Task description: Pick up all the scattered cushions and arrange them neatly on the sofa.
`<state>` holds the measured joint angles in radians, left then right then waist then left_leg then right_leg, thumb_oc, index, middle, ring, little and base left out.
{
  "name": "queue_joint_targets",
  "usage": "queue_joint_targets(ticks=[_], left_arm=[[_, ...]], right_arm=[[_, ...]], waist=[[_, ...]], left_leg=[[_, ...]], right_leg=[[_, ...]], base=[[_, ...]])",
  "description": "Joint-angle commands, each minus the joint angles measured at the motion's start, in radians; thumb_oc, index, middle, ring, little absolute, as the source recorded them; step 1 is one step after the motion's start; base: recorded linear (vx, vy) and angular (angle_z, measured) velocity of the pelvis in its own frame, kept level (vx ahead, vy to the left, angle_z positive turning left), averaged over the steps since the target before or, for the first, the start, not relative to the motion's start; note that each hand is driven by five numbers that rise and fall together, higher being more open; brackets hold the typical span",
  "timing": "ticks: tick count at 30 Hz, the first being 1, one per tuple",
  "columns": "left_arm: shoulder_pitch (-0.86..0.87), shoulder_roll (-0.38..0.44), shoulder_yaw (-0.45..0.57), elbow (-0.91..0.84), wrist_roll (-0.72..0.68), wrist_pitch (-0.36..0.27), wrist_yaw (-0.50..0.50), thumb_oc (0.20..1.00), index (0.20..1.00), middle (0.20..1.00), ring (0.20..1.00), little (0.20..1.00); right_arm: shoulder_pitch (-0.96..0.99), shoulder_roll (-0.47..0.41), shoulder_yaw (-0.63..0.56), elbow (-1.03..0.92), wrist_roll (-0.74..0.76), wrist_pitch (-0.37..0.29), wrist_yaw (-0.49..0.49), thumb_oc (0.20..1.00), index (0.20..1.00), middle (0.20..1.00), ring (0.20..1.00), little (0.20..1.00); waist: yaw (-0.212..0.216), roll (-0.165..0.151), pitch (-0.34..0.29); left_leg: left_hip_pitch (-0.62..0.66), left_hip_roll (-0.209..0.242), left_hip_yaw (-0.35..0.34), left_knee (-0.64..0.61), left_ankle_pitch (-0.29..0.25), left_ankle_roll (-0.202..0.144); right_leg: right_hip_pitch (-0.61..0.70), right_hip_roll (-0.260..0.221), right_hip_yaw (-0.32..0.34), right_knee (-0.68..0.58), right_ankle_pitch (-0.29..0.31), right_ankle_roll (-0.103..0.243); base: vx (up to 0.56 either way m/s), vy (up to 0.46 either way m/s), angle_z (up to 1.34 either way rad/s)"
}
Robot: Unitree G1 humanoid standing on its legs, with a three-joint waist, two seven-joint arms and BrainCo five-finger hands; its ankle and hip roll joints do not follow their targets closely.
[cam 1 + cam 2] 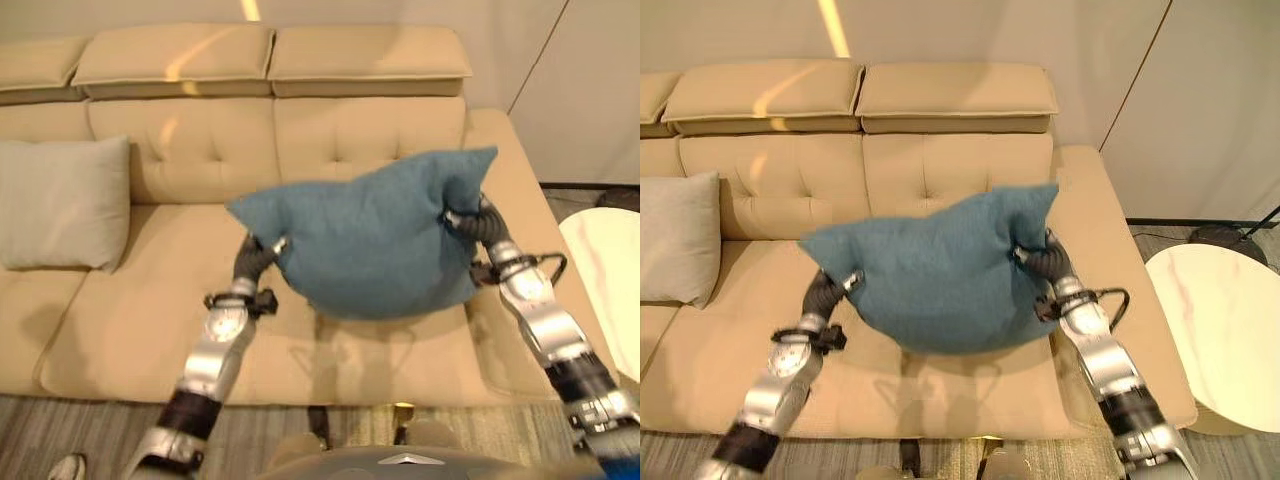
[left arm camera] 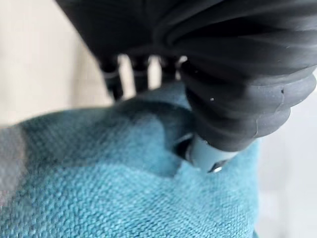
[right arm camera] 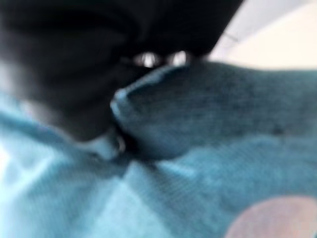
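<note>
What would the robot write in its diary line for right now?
cushion: blue, held above sofa seat | left hand: gripping its left edge | right hand: gripping its right corner | grey cushion: on sofa

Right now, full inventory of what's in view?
blue cushion: 1, teal blue, held up above the sofa seat between both hands
grey cushion: 1, light grey, leaning on the sofa back at the left
sofa: 1, beige, across the view
table: 1, white round top, right of the sofa
left robot hand: thumb pinching the blue cushion's left edge
right robot hand: gripping its upper right corner
</note>
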<state>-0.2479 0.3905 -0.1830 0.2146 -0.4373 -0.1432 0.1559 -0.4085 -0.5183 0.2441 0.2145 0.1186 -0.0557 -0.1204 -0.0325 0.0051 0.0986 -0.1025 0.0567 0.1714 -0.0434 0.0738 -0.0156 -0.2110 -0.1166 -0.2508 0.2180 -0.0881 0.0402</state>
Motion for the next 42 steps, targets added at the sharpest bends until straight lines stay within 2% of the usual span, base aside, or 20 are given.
queue_joint_targets(ticks=[1, 5, 10, 13, 22, 27, 36, 42], left_arm=[[-0.281, 0.062, -0.080, -0.024, 0.072, -0.141, 0.021, 0.200, 0.200, 0.200, 0.200, 0.200], [-0.486, 0.111, -0.142, 0.056, 0.071, -0.159, 0.066, 0.200, 0.200, 0.200, 0.200, 0.200], [-0.724, 0.164, -0.215, 0.213, 0.045, -0.180, 0.109, 0.200, 0.200, 0.200, 0.200, 0.200], [-0.809, 0.183, -0.235, 0.273, 0.041, -0.185, 0.121, 0.200, 0.200, 0.200, 0.200, 0.200], [-0.890, 0.192, -0.248, 0.334, 0.041, -0.191, 0.140, 0.200, 0.200, 0.200, 0.200, 0.200], [-0.914, 0.207, -0.235, 0.330, 0.043, -0.205, 0.151, 0.200, 0.200, 0.200, 0.200, 0.200], [-0.940, 0.204, -0.203, 0.296, 0.011, -0.230, 0.170, 0.200, 0.200, 0.200, 0.200, 0.200], [-0.944, 0.207, -0.210, 0.286, 0.022, -0.223, 0.168, 0.200, 0.200, 0.200, 0.200, 0.200]], right_arm=[[-0.246, 0.010, 0.047, -0.055, 0.050, -0.128, -0.039, 0.200, 0.200, 0.200, 0.200, 0.200], [-0.456, -0.043, 0.105, 0.051, 0.070, -0.124, -0.080, 0.200, 0.200, 0.200, 0.200, 0.200], [-0.689, -0.064, 0.194, 0.209, 0.112, -0.130, -0.122, 0.200, 0.200, 0.200, 0.200, 0.200], [-0.766, -0.063, 0.229, 0.267, 0.122, -0.137, -0.135, 0.200, 0.200, 0.200, 0.200, 0.200], [-0.842, -0.055, 0.274, 0.334, 0.108, -0.140, -0.141, 0.200, 0.200, 0.200, 0.200, 0.200], [-0.873, -0.068, 0.285, 0.355, 0.103, -0.148, -0.144, 0.200, 0.200, 0.200, 0.200, 0.200], [-0.935, -0.081, 0.296, 0.355, 0.107, -0.158, -0.163, 0.200, 0.200, 0.200, 0.200, 0.200], [-0.943, -0.091, 0.303, 0.345, 0.105, -0.154, -0.162, 0.200, 0.200, 0.200, 0.200, 0.200]], waist=[[0.021, -0.080, 0.026], [0.027, -0.076, 0.069], [0.030, -0.069, 0.110], [0.030, -0.064, 0.128], [0.028, -0.063, 0.148], [0.033, -0.059, 0.150], [0.040, -0.050, 0.134], [0.040, -0.048, 0.137]], left_leg=[[0.047, 0.040, 0.045, -0.020, -0.045, -0.092], [-0.017, 0.043, 0.036, 0.002, -0.032, -0.097], [-0.104, 0.047, 0.029, 0.030, -0.017, -0.099], [-0.145, 0.049, 0.029, 0.043, -0.017, -0.098], [-0.246, 0.048, 0.026, 0.055, -0.004, -0.104], [-0.296, 0.046, 0.022, 0.031, 0.021, -0.115], [-0.288, 0.042, 0.012, -0.021, 0.041, -0.125], [-0.280, 0.040, 0.010, -0.028, 0.041, -0.128]], right_leg=[[0.123, -0.059, -0.006, -0.229, 0.110, 0.121], [0.068, -0.059, -0.002, -0.218, 0.119, 0.121], [-0.013, -0.064, 0.007, -0.203, 0.139, 0.125], [-0.055, -0.064, 0.020, -0.196, 0.147, 0.127], [-0.151, -0.066, 0.026, -0.199, 0.169, 0.133], [-0.206, -0.063, 0.026, -0.219, 0.189, 0.141], [-0.219, -0.059, 0.019, -0.229, 0.187, 0.143], [-0.214, -0.061, 0.016, -0.233, 0.190, 0.145]], base=[[-0.09, -0.009, 0.11], [-0.09, 0.003, 0.04], [-0.07, 0.014, 0.01], [-0.01, 0.002, -0.01], [-0.01, -0.001, -0.01], [0.00, 0.000, 0.00], [0.01, -0.009, 0.01], [0.03, -0.015, 0.15]])
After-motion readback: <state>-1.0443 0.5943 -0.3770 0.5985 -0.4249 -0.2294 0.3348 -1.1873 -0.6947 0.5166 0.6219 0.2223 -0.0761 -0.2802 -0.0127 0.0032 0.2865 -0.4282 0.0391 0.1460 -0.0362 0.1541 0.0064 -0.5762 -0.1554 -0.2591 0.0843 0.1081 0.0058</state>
